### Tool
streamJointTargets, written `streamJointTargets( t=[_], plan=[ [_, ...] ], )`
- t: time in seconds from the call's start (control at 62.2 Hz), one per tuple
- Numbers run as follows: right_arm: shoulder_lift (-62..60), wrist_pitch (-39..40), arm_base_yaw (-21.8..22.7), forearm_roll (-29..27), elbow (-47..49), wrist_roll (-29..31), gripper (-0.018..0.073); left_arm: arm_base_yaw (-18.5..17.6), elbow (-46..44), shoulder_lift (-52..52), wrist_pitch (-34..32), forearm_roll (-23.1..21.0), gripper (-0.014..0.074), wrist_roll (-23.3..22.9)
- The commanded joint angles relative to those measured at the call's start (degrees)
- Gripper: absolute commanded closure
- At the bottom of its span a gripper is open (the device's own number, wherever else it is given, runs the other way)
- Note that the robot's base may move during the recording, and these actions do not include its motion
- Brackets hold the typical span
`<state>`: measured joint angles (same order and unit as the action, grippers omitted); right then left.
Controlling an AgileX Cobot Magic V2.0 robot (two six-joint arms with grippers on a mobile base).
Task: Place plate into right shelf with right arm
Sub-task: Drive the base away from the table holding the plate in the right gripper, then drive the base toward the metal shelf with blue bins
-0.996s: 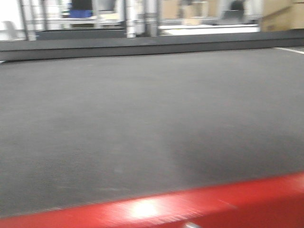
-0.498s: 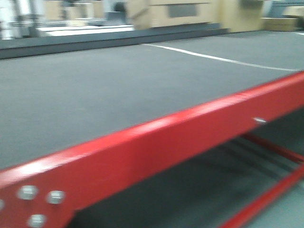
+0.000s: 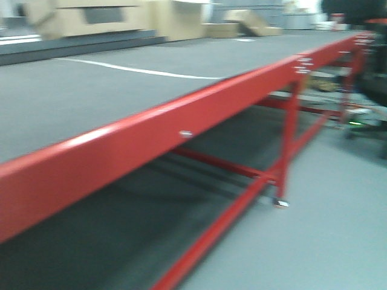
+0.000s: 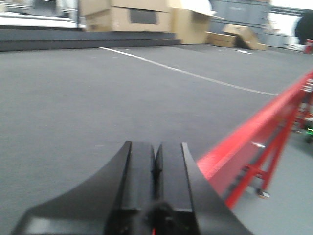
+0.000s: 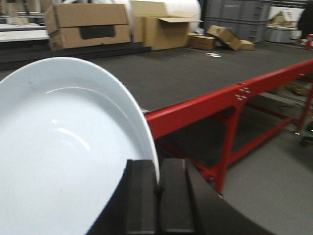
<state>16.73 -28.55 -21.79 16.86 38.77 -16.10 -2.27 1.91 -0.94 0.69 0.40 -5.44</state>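
The white plate fills the left of the right wrist view, standing on edge. My right gripper is shut on its rim, one finger on each side. My left gripper is shut and empty, above the grey table top near its red edge. The right shelf is out of view. Neither gripper shows in the front view.
A long red-framed table with a grey top runs across the front view, grey floor to its right. Its edge also shows in the wrist views. Cardboard boxes stand beyond the table.
The front view has swung to the right: the table top filled it a second ago, and now the red edge, the legs and the floor show.
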Motion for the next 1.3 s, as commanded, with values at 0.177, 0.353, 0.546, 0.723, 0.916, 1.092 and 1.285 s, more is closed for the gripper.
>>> streamJointTargets(
  t=[0.177, 0.353, 0.546, 0.723, 0.916, 1.092, 1.285],
  plan=[
    [0.6, 4.8, 0.2, 1.0, 1.7, 0.3, 0.0505, 0.0, 0.3, -0.6, -5.1, 0.0, 0.0643, -0.3],
    [0.6, 4.8, 0.2, 1.0, 1.7, 0.3, 0.0505, 0.0, 0.3, -0.6, -5.1, 0.0, 0.0643, -0.3],
    [0.6, 4.8, 0.2, 1.0, 1.7, 0.3, 0.0505, 0.0, 0.3, -0.6, -5.1, 0.0, 0.0643, -0.3],
    [0.6, 4.8, 0.2, 1.0, 1.7, 0.3, 0.0505, -0.1, 0.4, -0.6, -5.1, 0.0, 0.0643, -0.3],
    [0.6, 4.8, 0.2, 1.0, 1.7, 0.3, 0.0505, -0.1, 0.4, -0.6, -5.1, 0.0, 0.0643, -0.3],
    [0.6, 4.8, 0.2, 1.0, 1.7, 0.3, 0.0505, -0.1, 0.5, -0.6, -5.1, 0.0, 0.0643, -0.3],
    [0.4, 4.9, 0.2, 1.0, 1.7, 0.3, 0.0505, -0.1, 0.5, -0.6, -5.1, 0.0, 0.0643, -0.3]
  ],
)
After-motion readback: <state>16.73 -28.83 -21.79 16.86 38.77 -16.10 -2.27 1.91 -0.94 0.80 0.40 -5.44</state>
